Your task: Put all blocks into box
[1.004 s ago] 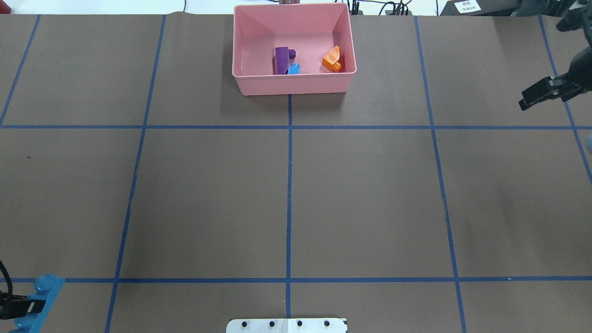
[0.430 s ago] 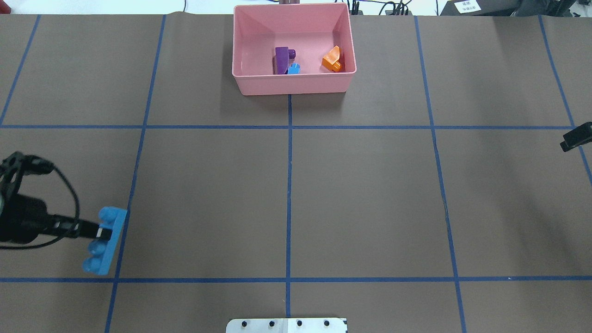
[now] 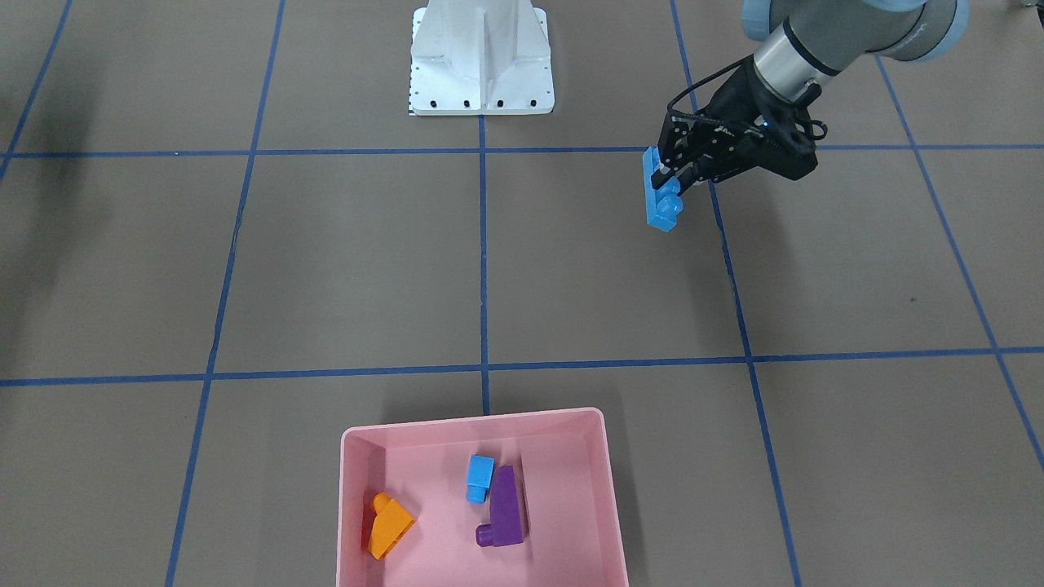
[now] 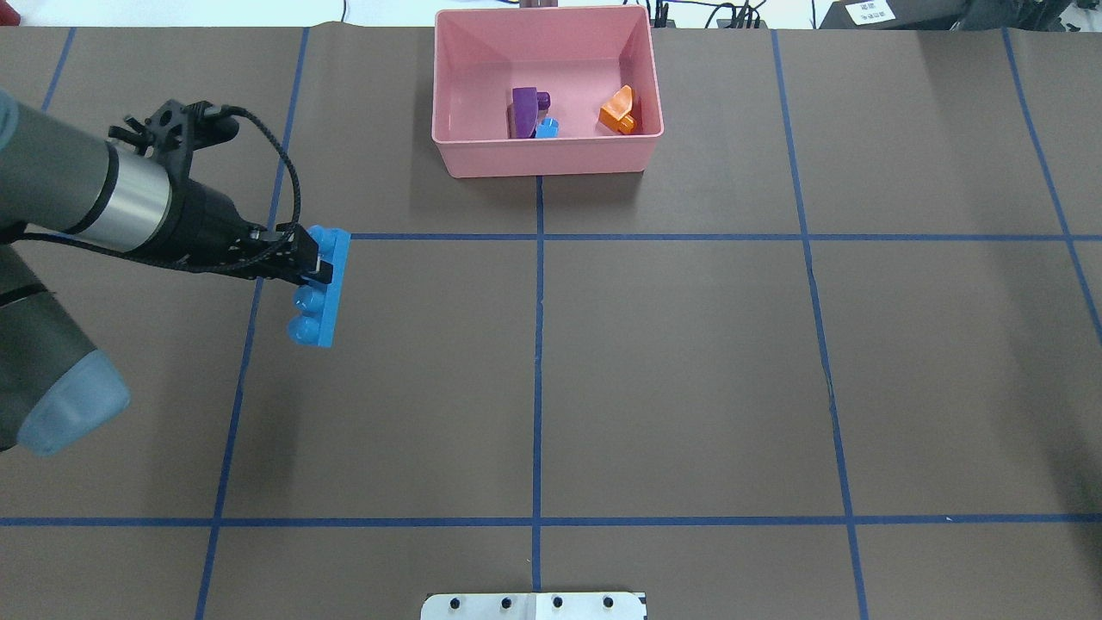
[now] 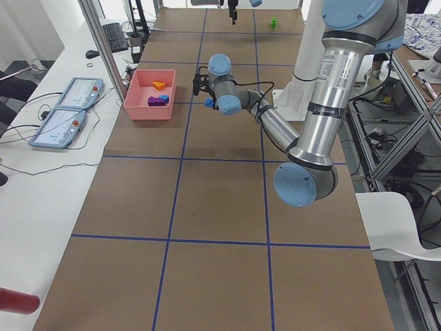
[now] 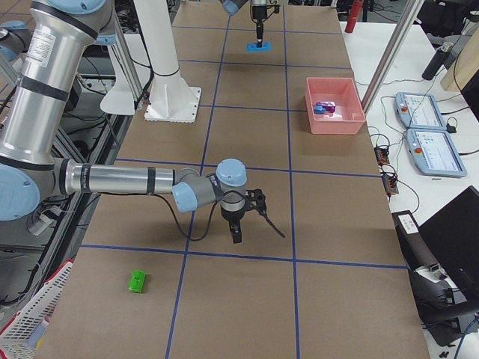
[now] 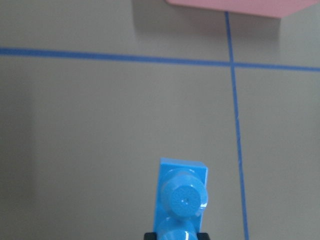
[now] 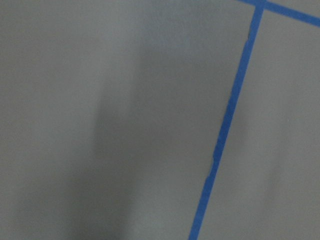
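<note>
We see the left pincer (image 4: 318,265) clamped on the long blue block (image 4: 325,293), held over the bench (image 4: 689,362) well apart from the box (image 4: 542,162), on the box's robot-ward side and off toward the robot's left. Inside the box the purple wedge (image 4: 522,112) lies with the small blue block (image 4: 547,129) touching it, and the orange wedge (image 4: 618,112) sits near the opposite side wall. The green block (image 6: 137,281) lies on the bench far from the box, beyond the right pincer (image 6: 236,233); whether that pincer is open or closed we cannot tell.
</note>
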Robot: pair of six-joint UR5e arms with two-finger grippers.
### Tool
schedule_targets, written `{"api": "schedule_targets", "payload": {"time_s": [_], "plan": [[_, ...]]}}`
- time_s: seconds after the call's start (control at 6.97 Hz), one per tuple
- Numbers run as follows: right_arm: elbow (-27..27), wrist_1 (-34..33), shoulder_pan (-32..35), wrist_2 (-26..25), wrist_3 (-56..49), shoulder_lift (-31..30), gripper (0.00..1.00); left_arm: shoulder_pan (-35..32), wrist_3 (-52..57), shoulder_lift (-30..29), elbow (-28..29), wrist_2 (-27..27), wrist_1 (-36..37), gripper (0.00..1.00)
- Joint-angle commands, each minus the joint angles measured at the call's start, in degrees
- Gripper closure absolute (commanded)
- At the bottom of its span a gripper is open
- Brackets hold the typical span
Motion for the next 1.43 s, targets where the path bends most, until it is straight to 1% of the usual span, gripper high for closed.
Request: {"api": "schedule_targets", "payload": {"time_s": [0.0,0.14,0.29,0.43,0.57,0.72,0.86,1.0,1.15,1.29], "plan": [[-4.1,5.6,3.6,1.1,-1.2,-7.9,0.01,-1.2,-0.2,-8.1,7.9,0.3,0.5,1.0],[-10.8,5.8,10.3,3.0,-1.4,-8.0,0.01,-1.3,0.2,-8.5,8.7,0.4,0.5,1.0],[-15.0,7.7,14.5,4.0,-4.1,-9.3,0.01,-1.3,0.3,-8.7,8.7,0.4,0.5,1.0],[-17.2,14.5,15.2,3.8,-8.5,-12.2,0.0,-1.3,0.3,-9.6,8.7,0.5,0.4,1.0],[-17.5,21.5,15.2,4.0,-9.9,-15.5,0.0,-1.3,0.3,-10.1,8.8,0.5,0.4,1.0],[-17.6,25.5,15.2,4.8,-13.8,-17.4,0.0,-1.3,0.4,-10.1,8.8,0.5,0.4,1.0],[-17.5,26.0,15.2,6.6,-20.9,-17.6,0.0,-1.3,0.4,-10.1,9.0,0.5,0.3,1.0],[-17.6,26.0,15.2,7.7,-20.9,-18.6,0.0,-1.3,0.4,-10.1,9.3,0.5,0.1,1.0],[-18.4,26.1,15.7,11.5,-7.7,-18.8,0.01,-1.3,0.5,-10.1,9.3,0.5,0.0,1.0],[-20.1,26.1,16.0,11.3,4.3,-18.1,0.01,-1.3,0.4,-10.3,9.3,0.5,0.0,1.0]]}}
